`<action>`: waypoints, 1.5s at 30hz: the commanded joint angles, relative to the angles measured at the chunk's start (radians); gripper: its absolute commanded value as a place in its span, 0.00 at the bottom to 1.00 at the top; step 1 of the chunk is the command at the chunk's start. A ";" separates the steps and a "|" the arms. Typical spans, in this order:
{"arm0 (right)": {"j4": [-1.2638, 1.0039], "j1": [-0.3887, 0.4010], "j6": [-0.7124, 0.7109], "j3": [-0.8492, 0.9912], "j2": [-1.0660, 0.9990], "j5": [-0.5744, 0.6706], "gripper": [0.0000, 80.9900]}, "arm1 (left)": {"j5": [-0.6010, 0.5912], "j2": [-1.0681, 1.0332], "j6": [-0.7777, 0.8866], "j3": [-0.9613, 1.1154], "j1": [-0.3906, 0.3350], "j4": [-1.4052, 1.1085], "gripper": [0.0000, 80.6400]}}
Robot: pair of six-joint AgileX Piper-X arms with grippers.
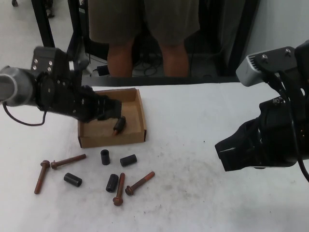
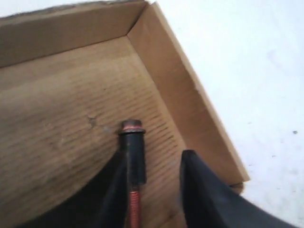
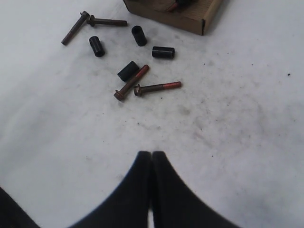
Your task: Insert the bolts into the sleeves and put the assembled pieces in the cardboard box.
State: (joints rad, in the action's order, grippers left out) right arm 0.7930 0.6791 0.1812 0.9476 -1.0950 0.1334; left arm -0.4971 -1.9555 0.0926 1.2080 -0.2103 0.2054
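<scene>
Left wrist view: rusty-red bolt (image 2: 132,126) wears black sleeve (image 2: 134,159).

bench (image 1: 217,193), cardboard box (image 1: 111,137), loose bolts (image 1: 67,161), sleeves (image 1: 128,160)

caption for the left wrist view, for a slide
Left jaws open over the cardboard box, a sleeved bolt against one

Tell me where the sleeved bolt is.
In the high view, the sleeved bolt is inside the cardboard box, at the open fingers of the left gripper, near the front wall.
</scene>
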 commanded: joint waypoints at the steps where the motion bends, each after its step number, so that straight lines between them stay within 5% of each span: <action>1: -0.005 -0.004 -0.009 0.012 0.011 0.007 0.00 | -0.061 0.109 0.035 0.012 -0.002 0.036 0.27; 5: 0.002 -0.004 -0.012 0.012 0.011 0.007 0.00 | -0.105 0.212 0.007 0.006 0.002 0.113 0.01; 16: 0.005 -0.004 -0.097 0.012 0.011 -0.001 0.00 | -0.073 0.581 -0.215 -0.123 -0.010 0.454 0.01; 26: 0.003 -0.004 -0.093 0.012 0.011 -0.001 0.00 | -0.073 1.024 -0.093 -0.526 -0.010 0.429 0.01; 38: 0.008 -0.004 -0.024 -0.004 0.008 0.003 0.00 | -0.103 1.356 0.144 -0.723 -0.010 0.313 0.01; 45: 0.001 -0.004 -0.088 -0.005 -0.075 0.061 0.25 | -0.103 1.384 0.147 -0.723 -0.010 0.306 0.01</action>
State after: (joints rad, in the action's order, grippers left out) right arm 0.7998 0.6791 0.1031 0.9423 -1.1588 0.1729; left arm -0.5988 -0.5828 0.2326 0.4847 -0.2154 0.5274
